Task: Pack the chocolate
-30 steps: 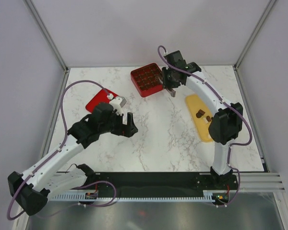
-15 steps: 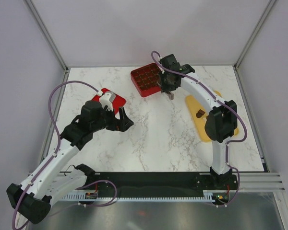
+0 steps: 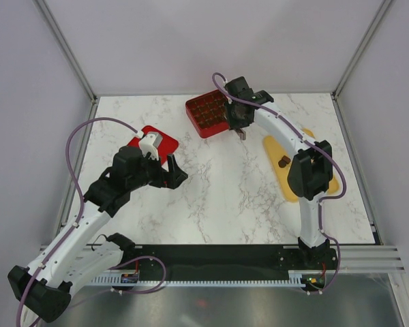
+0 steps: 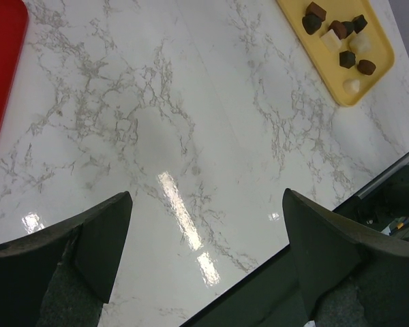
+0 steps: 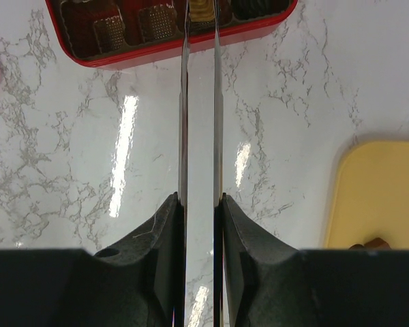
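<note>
Several chocolate pieces (image 3: 283, 162), dark and pale, lie on the yellow tray (image 3: 290, 184); they also show in the left wrist view (image 4: 341, 41). The red gridded box (image 3: 206, 112) at the back has empty compartments. My right gripper (image 3: 240, 133) hangs by the box's right near corner, its thin fingers nearly together on a small tan-brown chocolate piece (image 5: 201, 9) at the tips, seen over the box's near rim (image 5: 123, 58). My left gripper (image 3: 174, 174) is open and empty over bare marble (image 4: 204, 204), near the flat red lid (image 3: 153, 139).
The red lid's edge shows at the left of the left wrist view (image 4: 0, 68). The yellow tray's corner (image 5: 382, 191) with one brown piece (image 5: 375, 243) lies to the right of my right gripper. The black base rail (image 3: 225, 262) runs along the near table edge.
My right gripper has come down a little by the red box. My left arm has drawn back to the left, nearer the red lid, still open.
</note>
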Controlling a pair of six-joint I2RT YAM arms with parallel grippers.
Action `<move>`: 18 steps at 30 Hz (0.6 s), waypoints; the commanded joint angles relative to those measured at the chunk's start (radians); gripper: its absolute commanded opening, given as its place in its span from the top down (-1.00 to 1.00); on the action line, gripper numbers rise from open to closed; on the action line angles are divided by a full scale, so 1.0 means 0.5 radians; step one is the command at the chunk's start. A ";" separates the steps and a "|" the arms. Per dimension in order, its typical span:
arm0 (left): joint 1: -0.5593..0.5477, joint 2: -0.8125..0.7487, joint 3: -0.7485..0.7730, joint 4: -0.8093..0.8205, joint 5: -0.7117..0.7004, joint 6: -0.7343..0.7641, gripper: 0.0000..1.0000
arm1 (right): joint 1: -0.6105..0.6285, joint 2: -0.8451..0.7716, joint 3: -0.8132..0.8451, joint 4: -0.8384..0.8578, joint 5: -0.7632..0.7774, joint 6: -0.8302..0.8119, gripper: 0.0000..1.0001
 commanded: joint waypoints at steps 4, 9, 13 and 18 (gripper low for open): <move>0.007 -0.024 -0.001 0.065 -0.041 0.082 -0.99 | 0.004 0.049 0.143 0.055 0.060 -0.038 0.35; 0.007 -0.033 -0.004 0.068 -0.047 0.079 -0.99 | 0.001 0.058 0.152 0.052 0.054 -0.029 0.26; 0.007 -0.027 -0.004 0.065 -0.051 0.079 -0.99 | 0.001 0.046 0.155 0.055 0.057 -0.032 0.21; 0.007 -0.030 -0.004 0.065 -0.044 0.079 -0.99 | 0.001 0.031 0.189 0.036 0.087 -0.041 0.14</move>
